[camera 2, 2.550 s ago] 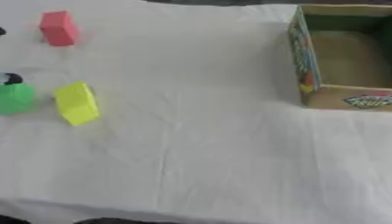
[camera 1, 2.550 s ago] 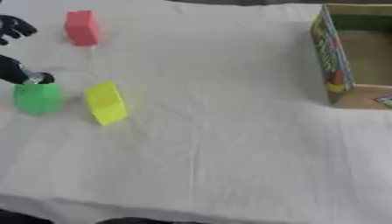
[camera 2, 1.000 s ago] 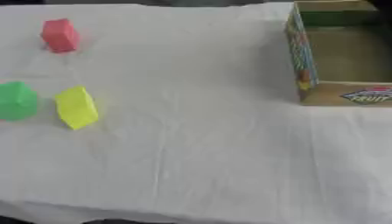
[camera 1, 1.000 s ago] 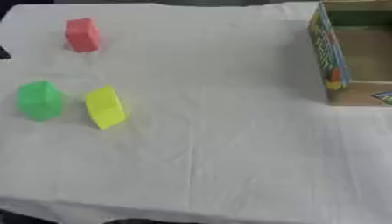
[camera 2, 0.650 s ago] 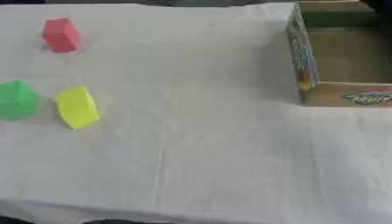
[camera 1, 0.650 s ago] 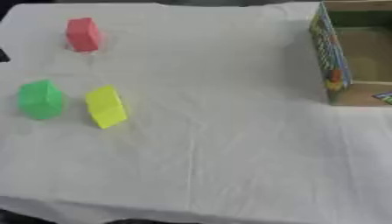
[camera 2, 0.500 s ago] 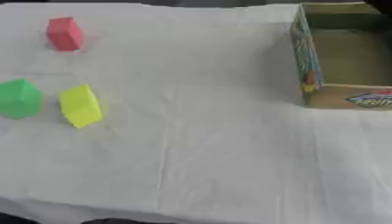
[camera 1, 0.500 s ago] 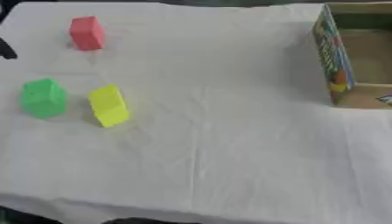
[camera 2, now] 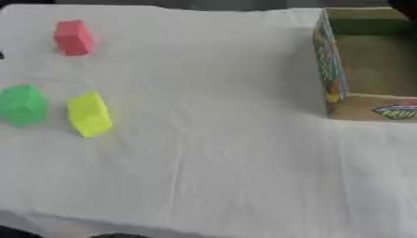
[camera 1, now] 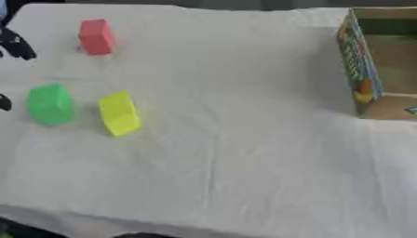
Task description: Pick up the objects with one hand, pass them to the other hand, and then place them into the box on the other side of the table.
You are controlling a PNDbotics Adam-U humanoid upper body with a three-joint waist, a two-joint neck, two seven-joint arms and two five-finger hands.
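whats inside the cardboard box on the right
Only bare brown floor shows inside the open cardboard box; no block is visible there. Its near-left inner corner is hidden by the printed wall, and its right part is out of view.

The left hand, which was on the green block, now sits apart at the left edge, apparently open.

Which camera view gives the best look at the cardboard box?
The right eye view: the cardboard box shows its open inside, near wall and printed front there. The left eye view cuts it off at the right edge, showing mostly the printed side wall.
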